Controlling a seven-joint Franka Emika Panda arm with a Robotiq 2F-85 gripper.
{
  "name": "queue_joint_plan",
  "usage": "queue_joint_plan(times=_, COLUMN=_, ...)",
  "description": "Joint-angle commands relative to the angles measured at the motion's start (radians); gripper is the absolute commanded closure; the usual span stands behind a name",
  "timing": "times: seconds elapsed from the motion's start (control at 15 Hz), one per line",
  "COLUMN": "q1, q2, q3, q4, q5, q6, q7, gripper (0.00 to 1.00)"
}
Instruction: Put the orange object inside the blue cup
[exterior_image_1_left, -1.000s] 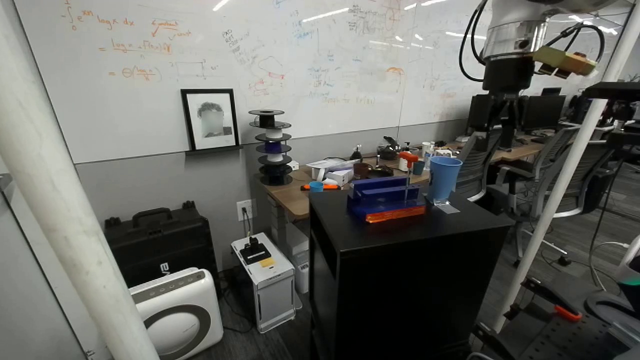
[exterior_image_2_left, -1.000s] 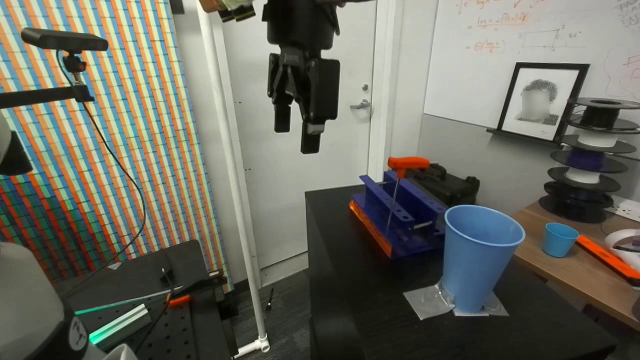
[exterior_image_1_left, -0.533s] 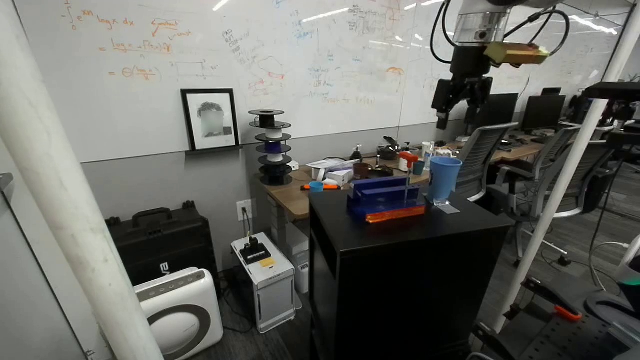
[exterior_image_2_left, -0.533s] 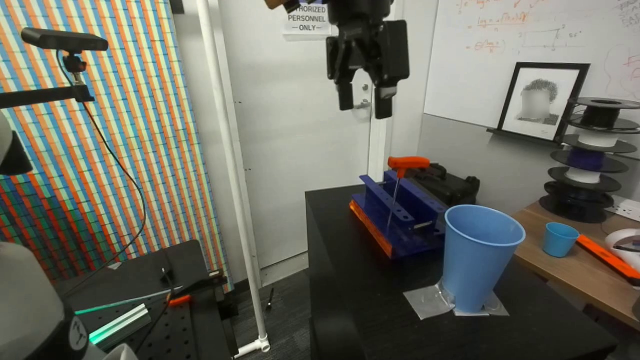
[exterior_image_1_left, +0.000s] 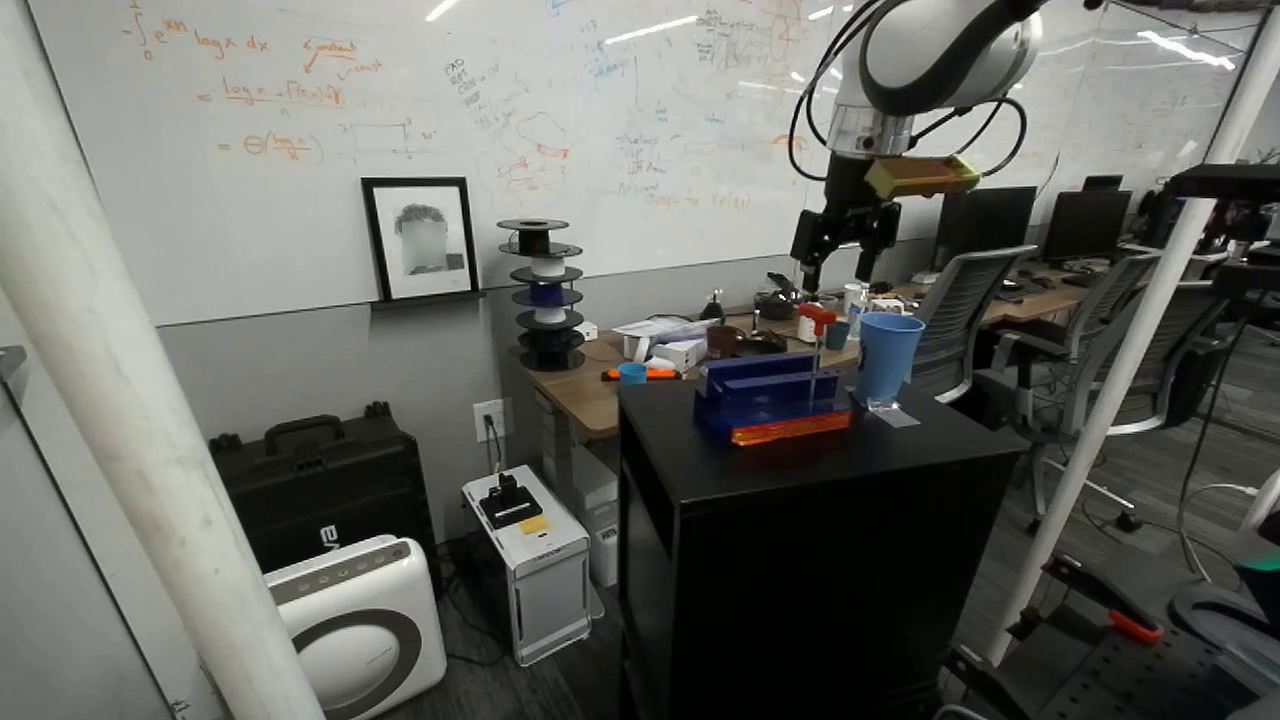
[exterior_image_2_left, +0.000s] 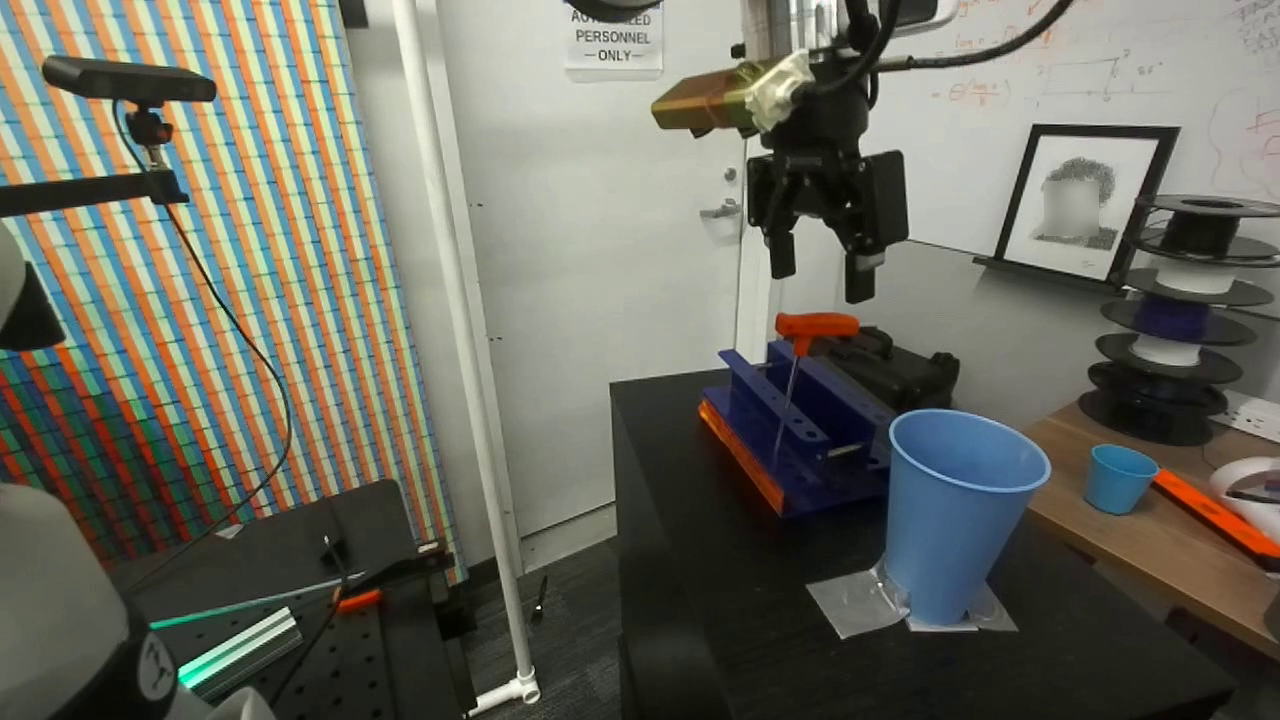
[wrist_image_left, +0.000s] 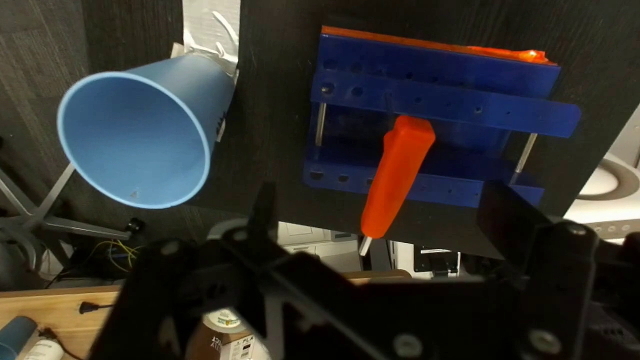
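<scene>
End effector (exterior_image_1_left: 838, 277) above black cabinet (exterior_image_1_left: 830, 540) (whiteboard (exterior_image_1_left: 600, 140) behind).

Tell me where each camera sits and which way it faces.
An exterior view: back from the tall black cabinet, toward the scribbled whiteboard; white arm, black gripper show.
An exterior view: above and near the cabinet, toward the white door; gripper, arm's end show.
Wrist view: on the arm, looking down onto the cabinet; gripper fingers show.
Both exterior views share the tall light-blue cup and orange-handled tool.

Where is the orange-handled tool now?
Just right of centre in the wrist view, the orange T-handle hex key stands in the dark-blue holder, right of the light-blue cup.
</scene>
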Motion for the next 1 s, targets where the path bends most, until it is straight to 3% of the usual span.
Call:
queue_joint_plan(times=0.0, q1=0.013, q2=0.097, q3=0.002, q4=0.056, q5=-0.027, q6=0.065, q7=0.048, gripper=0.0)
queue_joint_plan(times=0.13, q1=0.024, q2=0.122, q3=0.001, q4=0.059, q5=0.003, q6=0.071, q7=0.043, gripper=0.01)
queue_joint_plan(times=0.2, q1=0.029, q2=0.131, q3=0.001, q4=0.06, q5=0.009, q6=0.071, q7=0.044, gripper=0.26)
queue_joint_plan(times=0.33, q1=0.039, q2=0.138, q3=0.001, q4=0.051, q5=0.011, q6=0.088, q7=0.046, gripper=0.3)
queue_joint_plan(times=0.87, q1=0.044, q2=0.121, q3=-0.005, q4=0.035, q5=0.038, q6=0.072, q7=0.017, gripper=0.94)
queue_joint_plan(times=0.93, q1=0.043, q2=0.115, q3=-0.006, q4=0.034, q5=0.035, q6=0.071, q7=0.018, gripper=0.95)
